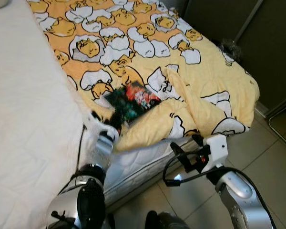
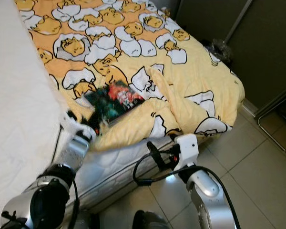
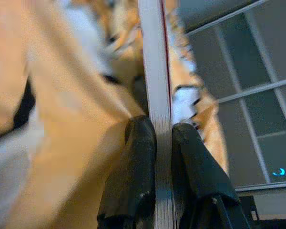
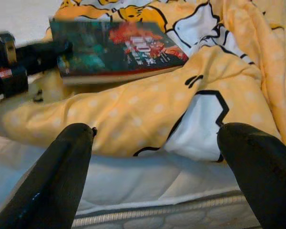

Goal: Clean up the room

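1. Book (image 1: 132,101): is held just above the yellow blanket (image 1: 200,81), near the bed's (image 1: 28,119) 6 o'clock edge.
2. Handling: likely stiff, light, glossy; hold the edge.
3. Left gripper (image 3: 163,138): pinching the book's edge.
4. Right gripper (image 4: 155,157): spread, empty, at the mattress edge.

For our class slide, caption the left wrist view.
Left gripper shut on a book's edge above the yellow blanket.

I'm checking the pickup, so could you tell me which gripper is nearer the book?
Left. The left gripper is shut on the book at its edge; the right gripper is open, apart, by the bed's edge.
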`<state>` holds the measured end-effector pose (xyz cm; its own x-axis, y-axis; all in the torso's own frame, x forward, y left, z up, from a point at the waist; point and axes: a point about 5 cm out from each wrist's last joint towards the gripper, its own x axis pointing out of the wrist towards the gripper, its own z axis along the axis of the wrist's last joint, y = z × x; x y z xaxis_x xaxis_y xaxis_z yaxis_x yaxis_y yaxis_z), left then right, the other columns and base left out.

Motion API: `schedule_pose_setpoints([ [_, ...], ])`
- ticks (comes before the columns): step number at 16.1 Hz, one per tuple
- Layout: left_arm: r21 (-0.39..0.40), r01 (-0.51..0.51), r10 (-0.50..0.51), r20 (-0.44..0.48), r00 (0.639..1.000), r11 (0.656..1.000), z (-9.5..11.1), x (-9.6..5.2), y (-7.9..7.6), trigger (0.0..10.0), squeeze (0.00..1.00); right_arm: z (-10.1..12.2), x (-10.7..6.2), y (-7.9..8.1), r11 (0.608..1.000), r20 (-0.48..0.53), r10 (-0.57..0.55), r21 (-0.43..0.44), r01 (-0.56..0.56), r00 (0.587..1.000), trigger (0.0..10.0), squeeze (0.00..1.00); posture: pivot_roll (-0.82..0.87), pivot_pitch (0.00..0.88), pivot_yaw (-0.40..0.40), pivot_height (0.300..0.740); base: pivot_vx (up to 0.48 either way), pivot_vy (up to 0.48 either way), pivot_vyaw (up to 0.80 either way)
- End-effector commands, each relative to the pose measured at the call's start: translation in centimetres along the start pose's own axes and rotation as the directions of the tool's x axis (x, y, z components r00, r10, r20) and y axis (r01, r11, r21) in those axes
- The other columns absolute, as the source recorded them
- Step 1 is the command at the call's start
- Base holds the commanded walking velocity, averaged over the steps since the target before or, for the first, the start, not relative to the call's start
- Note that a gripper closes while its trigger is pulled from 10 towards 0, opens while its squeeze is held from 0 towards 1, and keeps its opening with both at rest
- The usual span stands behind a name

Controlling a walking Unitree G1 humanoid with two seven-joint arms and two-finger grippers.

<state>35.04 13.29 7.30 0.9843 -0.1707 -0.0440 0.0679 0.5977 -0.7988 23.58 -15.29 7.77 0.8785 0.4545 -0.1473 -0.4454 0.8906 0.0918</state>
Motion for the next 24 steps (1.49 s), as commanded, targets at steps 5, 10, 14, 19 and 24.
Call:
schedule_pose_setpoints([
  [5, 0.269, 0.097, -0.135, 0.126, 0.983, 0.958, 5.3, 0.8, -3.1, 0.0, 0.00, 0.4, 1.1, -0.9, 0.999, 0.019, -0.038, 0.004, 0.038, 0.999, 10.0, 0.00, -0.11, 0.073, -0.072, 0.740, 0.000, 0.000, 0.00],
  [10, 0.529, -0.001, -0.060, 0.099, 0.993, 0.849, 7.6, -0.9, -0.8, 0.0, 0.00, 1.2, 2.9, -1.4, 0.998, 0.063, -0.063, 0.030, 0.061, 0.996, 10.0, 0.00, -0.05, 0.039, -0.067, 0.740, 0.000, 0.000, 0.00],
  [14, 0.650, -0.016, -0.002, 0.027, 1.000, 0.760, 4.9, -1.8, -0.1, 0.0, 0.00, 1.0, 3.4, -1.0, 0.998, 0.062, -0.049, 0.029, 0.047, 0.997, 10.0, 0.00, -0.04, 0.032, -0.070, 0.740, 0.000, 0.000, 0.00],
  [19, 0.712, -0.036, -0.026, 0.076, 0.997, 0.701, 5.5, -1.9, -0.8, 0.0, 0.00, 0.8, 3.3, -1.3, 0.998, 0.062, -0.053, 0.024, 0.052, 0.997, 10.0, 0.00, -0.05, 0.028, -0.067, 0.740, 0.000, 0.000, 0.00],
  [24, 0.831, -0.162, -0.090, 0.246, 0.965, 0.532, 9.2, -1.7, -2.5, 0.0, 0.00, 0.6, 3.3, -1.6, 0.998, 0.056, -0.058, 0.018, 0.057, 0.997, 10.0, 0.00, -0.05, 0.025, -0.065, 0.740, 0.000, 0.000, 0.00],
])
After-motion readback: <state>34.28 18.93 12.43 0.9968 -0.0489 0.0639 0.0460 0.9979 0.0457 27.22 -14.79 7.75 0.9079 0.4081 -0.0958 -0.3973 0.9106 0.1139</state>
